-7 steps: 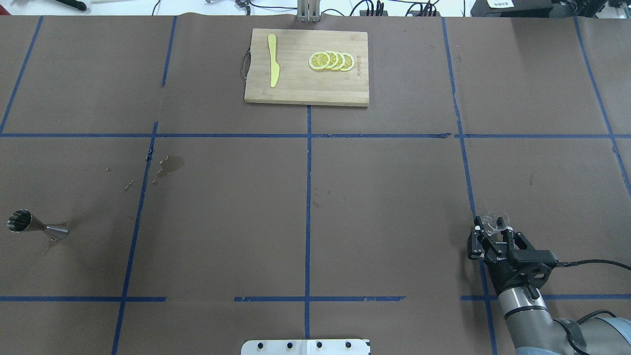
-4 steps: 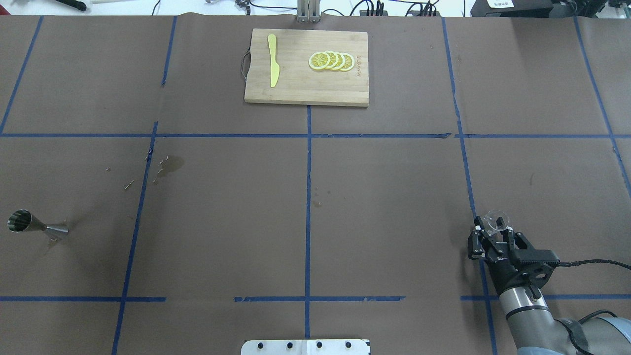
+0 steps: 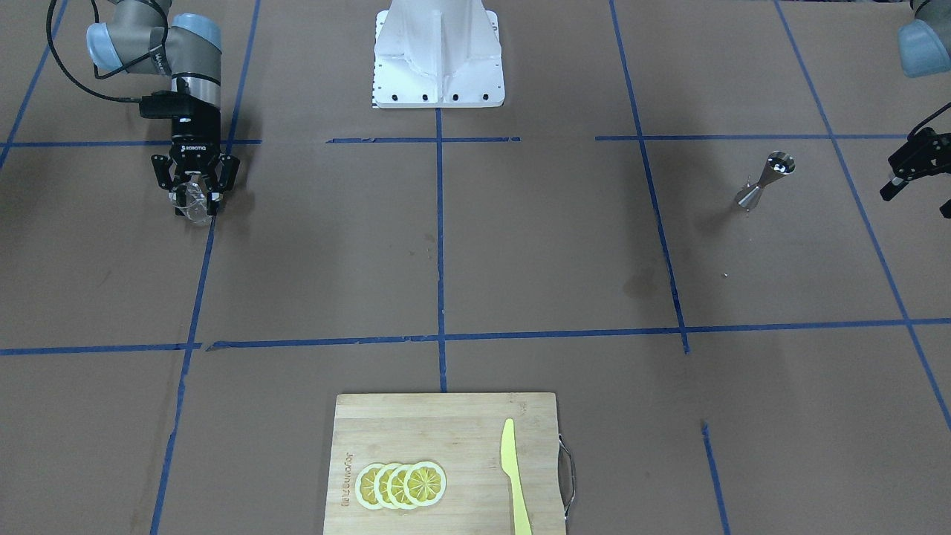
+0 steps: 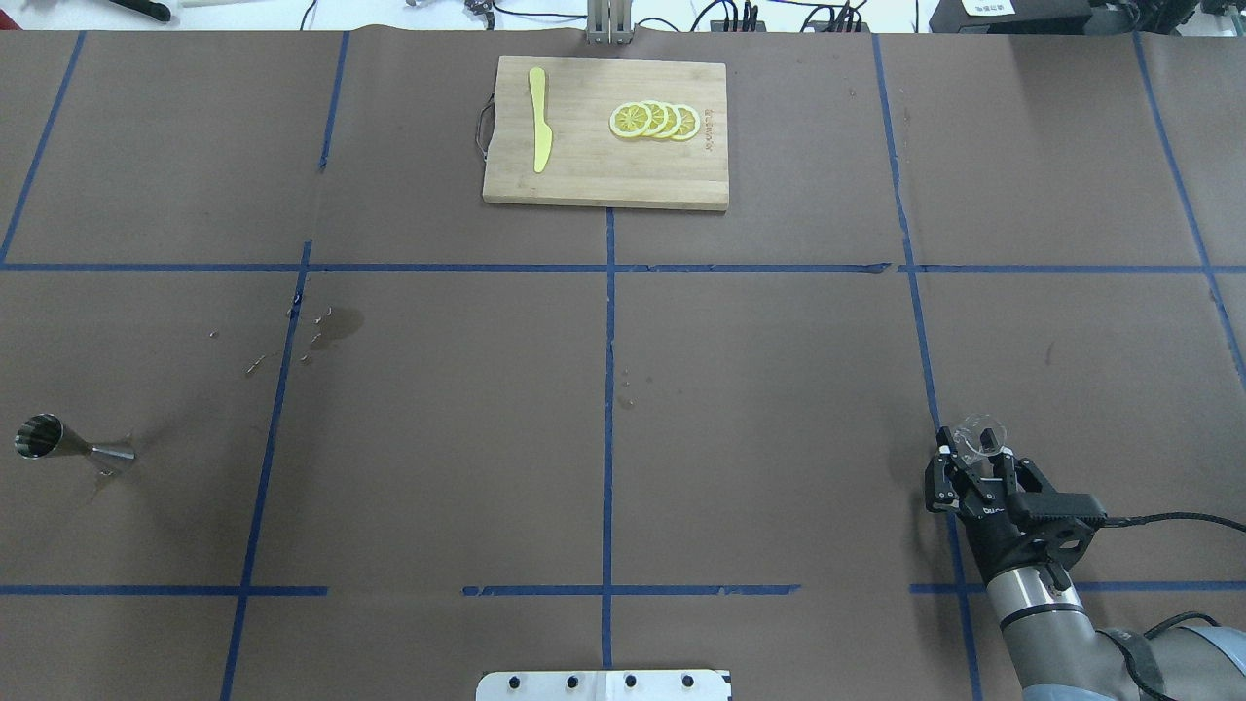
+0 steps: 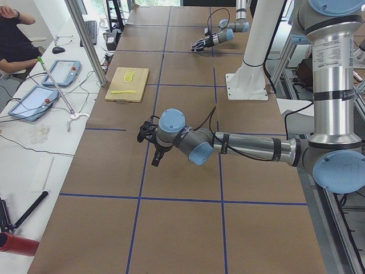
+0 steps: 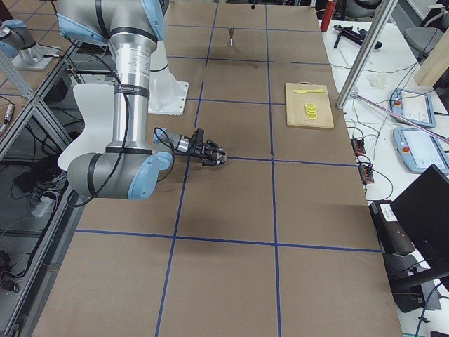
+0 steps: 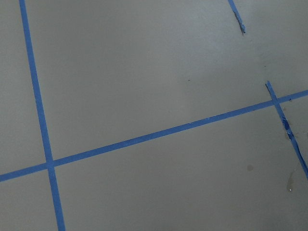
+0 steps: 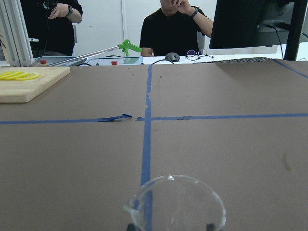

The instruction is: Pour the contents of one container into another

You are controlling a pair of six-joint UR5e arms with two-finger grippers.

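- The right gripper (image 4: 973, 456) is sitting low over the table (image 4: 759, 389), fingers partway closed. They are looking pressed against both sides of the glass cup (image 4: 978, 435), which is standing right between the fingertips.
- I reckon the cup is going to handle as light, rigid, smooth and breakable. Clear glass is slippery for the pads, so a level hold across the straight wall, below the rim, is looking like the safest grip.
- The jigger (image 4: 58, 445) is standing upright far off to that gripper's left, well apart from it. Its narrow waist and small foot are making it tippy, I judge, and its mouth is a small target.
- The left gripper (image 3: 912, 163) is hanging high and well off to the side of the jigger, at the edge of the front-facing view. It is wide open.
- The right wrist view is showing the cup's rim close up, with what looks like a small pouring lip, where the overhead is giving only a faint outline. The left wrist view is showing bare table and blue tape (image 7: 144, 139).
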